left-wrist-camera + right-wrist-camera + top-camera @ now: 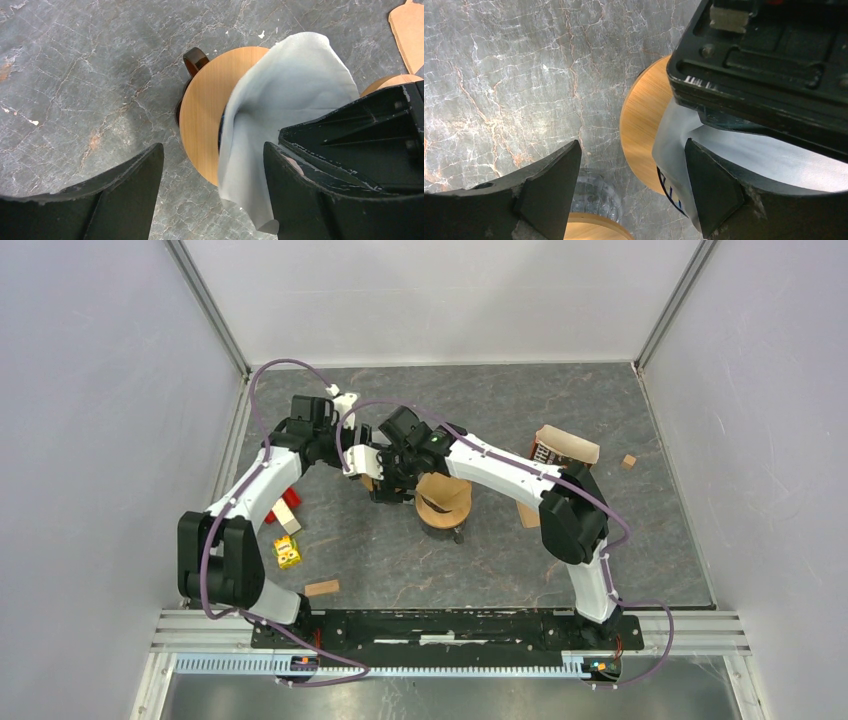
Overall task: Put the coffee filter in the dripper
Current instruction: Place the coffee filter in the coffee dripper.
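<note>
A white paper coffee filter point(292, 95) stands opened like a cone on the dripper's round wooden collar point(205, 110), which has a dark handle point(194, 57). One lower flap of the filter hangs over the collar's rim. My left gripper point(212, 165) is open and straddles the collar's near rim, with the filter against its right finger point(300, 200). My right gripper point(631, 160) is open above the same collar point(641, 125), and the filter point(674, 150) lies beside its right finger. In the top view both grippers meet over the filter point(362, 460), and the dripper is mostly hidden.
A second glass vessel with a wooden collar point(443, 497) stands just right of the grippers and shows in the right wrist view point(584, 210). Red and yellow blocks point(287, 552) and a wooden block point(322, 588) lie left. A brown box point(565, 447) and a small cube point(628, 461) lie right.
</note>
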`<state>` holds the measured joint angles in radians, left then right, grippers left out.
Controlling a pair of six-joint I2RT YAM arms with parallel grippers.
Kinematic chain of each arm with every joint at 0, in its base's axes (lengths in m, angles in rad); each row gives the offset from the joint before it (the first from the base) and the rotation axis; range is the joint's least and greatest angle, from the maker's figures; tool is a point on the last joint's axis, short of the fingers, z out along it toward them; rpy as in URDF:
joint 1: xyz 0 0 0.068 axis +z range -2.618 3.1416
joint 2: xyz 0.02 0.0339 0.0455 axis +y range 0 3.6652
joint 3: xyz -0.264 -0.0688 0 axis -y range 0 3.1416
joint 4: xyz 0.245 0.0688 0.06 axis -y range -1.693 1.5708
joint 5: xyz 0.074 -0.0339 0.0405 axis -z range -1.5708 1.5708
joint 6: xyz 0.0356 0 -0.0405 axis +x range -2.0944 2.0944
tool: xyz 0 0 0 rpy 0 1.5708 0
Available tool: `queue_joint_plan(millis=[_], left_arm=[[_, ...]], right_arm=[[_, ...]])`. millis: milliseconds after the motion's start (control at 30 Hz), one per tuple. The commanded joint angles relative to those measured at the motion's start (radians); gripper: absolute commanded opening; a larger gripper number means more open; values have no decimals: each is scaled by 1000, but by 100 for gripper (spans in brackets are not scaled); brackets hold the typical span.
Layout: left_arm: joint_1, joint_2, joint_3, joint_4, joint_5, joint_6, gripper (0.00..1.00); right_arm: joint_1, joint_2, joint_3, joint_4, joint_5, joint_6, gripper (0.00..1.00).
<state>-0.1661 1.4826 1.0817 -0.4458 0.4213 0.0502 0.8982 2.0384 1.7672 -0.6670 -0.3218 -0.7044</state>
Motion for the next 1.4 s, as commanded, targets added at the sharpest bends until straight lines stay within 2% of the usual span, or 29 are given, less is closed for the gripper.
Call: queue_joint_plan(millis=[0,700,1367], left_arm=[[-7,12,-20,53,18,50,79],[-9,51,-22,76,16,50,79],[-9,10,58,25,25,51,82]], right_arm=[[-4,10,37,6,-11,-11,82],[-2,49,61,-15,7,-23,82],[-4,-69,104,-52,-17,-5,84]])
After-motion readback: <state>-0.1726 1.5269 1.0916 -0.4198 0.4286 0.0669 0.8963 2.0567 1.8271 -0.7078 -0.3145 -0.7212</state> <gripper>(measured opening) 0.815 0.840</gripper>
